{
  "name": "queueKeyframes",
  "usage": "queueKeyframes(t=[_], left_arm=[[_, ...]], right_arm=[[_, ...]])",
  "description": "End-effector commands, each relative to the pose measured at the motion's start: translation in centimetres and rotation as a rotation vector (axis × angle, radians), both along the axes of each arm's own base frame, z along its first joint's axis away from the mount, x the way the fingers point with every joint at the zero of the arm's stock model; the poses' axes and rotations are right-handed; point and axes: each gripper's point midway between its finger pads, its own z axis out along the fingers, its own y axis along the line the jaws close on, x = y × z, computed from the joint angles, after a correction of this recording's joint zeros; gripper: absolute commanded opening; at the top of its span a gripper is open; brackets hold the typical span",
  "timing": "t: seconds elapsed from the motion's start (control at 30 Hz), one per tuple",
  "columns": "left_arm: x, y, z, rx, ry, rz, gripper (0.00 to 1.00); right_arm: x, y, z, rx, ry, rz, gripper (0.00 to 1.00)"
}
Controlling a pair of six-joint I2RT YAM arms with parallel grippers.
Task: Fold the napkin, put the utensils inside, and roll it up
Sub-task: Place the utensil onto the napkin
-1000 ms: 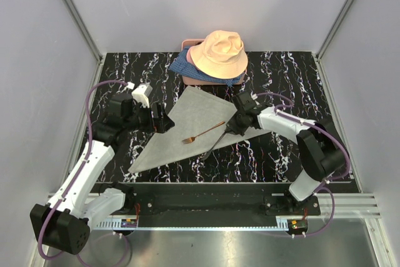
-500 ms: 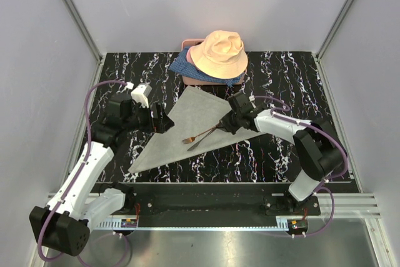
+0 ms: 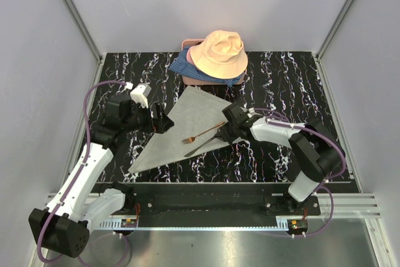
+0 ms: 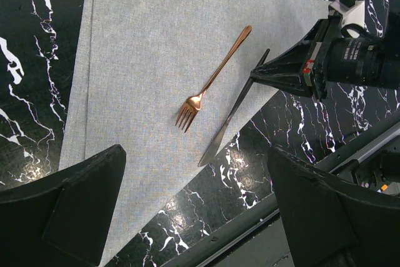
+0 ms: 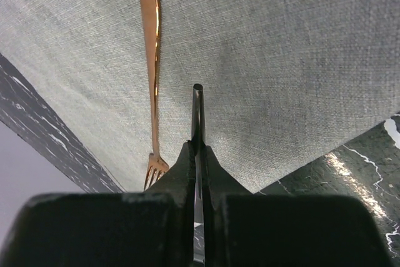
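Observation:
The light-grey napkin (image 3: 187, 120) lies folded into a triangle on the black marble table. On it rests a copper fork (image 3: 203, 133), tines toward the left. My right gripper (image 3: 224, 132) is shut on the handle of a dark knife (image 3: 201, 147), held low beside the fork. The knife's blade tip reaches almost to the napkin's front edge. In the right wrist view the knife (image 5: 197, 107) is pinched in the right gripper (image 5: 197, 148), next to the fork (image 5: 152, 60). My left gripper (image 3: 164, 121) stands open at the napkin's left edge. It hovers over the napkin (image 4: 156, 60) with nothing between its fingers.
A peach bucket hat (image 3: 219, 53) sits on blue patterned fabric (image 3: 180, 67) at the back of the table, just beyond the napkin's far corner. A metal rail (image 3: 206, 189) runs along the front edge, and grey walls close in both sides.
My right gripper has carried the knife slightly leftward beside the fork. The left arm and the fork have stayed put.

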Motion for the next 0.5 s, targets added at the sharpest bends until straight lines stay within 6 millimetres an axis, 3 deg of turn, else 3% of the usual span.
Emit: queueKeyframes(t=[0.0, 0.47], left_arm=[[0.1, -0.2, 1.0, -0.012, -0.048, -0.009, 0.99], [0.0, -0.2, 1.0, -0.006, -0.051, -0.009, 0.99]], right_arm=[[0.8, 0.3, 1.1, 0.020, -0.050, -0.080, 0.00], [0.8, -0.6, 0.7, 0.041, -0.064, -0.174, 0.00]])
